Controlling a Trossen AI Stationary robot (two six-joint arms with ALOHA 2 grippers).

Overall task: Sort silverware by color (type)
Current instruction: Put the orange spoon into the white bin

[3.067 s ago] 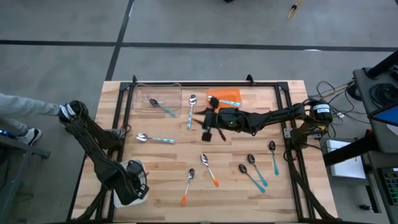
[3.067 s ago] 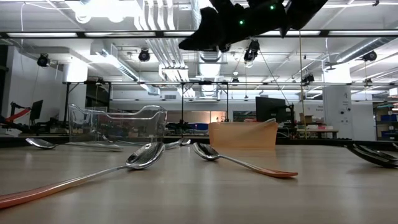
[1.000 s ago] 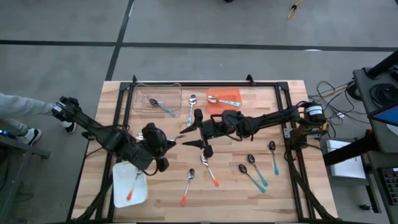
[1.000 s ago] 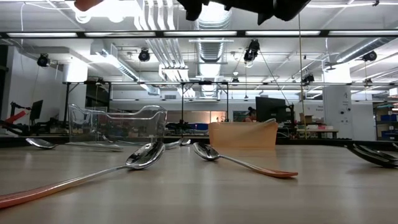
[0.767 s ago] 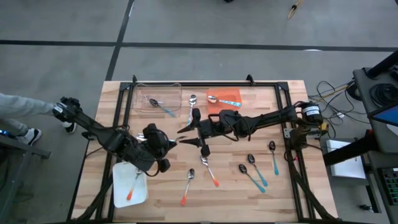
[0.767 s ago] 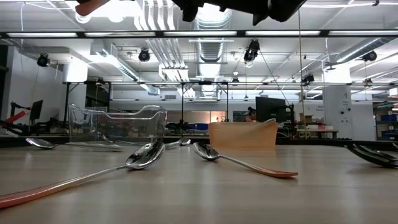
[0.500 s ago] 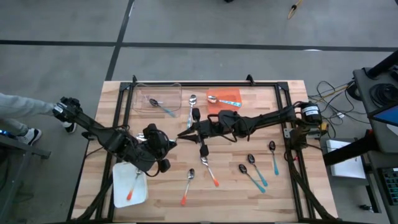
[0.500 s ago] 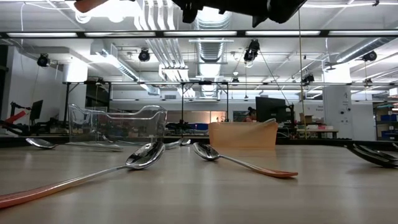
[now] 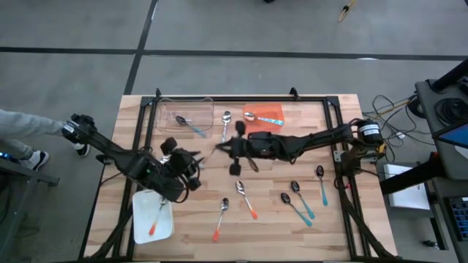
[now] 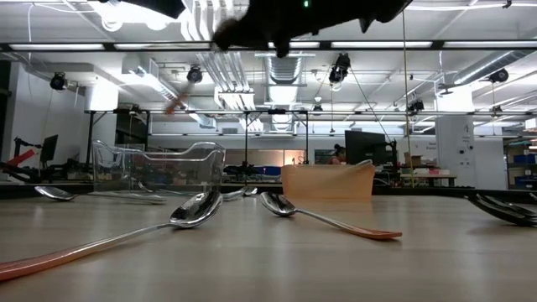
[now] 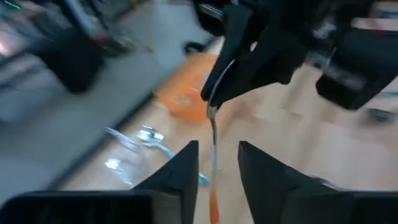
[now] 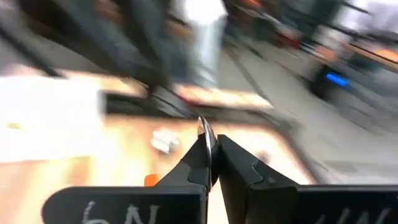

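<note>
**Right gripper** (image 12: 211, 144): suspended above the table, up-table and to the right of the white tray (image 9: 143, 214). The jaws are pressed together on the bowl end of an orange-handled spoon (image 11: 213, 147). A sliver of silver bowl projects just past the fingertips in the right wrist view.

**Left gripper** (image 11: 217, 145): also raised above the table, just up-table of the white tray's right-hand corner and facing the right gripper. The jaws stand apart and are holding nothing. In the left wrist view the spoon's shaft and orange handle run down the gap between the two fingers (image 11: 186, 167), with daylight on both sides. No contact with either finger can be confirmed.

**Remaining silverware:**
- One orange-handled spoon (image 9: 156, 219) lies on the white tray.
- Two more (image 9: 246, 199) (image 9: 221, 220) lie on the table to the right of the tray.
- Three teal-handled spoons (image 9: 322, 183) lie farther right, well apart from the tray.
- A light-blue-handled spoon (image 9: 191, 126) lies in the clear bin (image 9: 162, 106), up-table of the tray.
</note>
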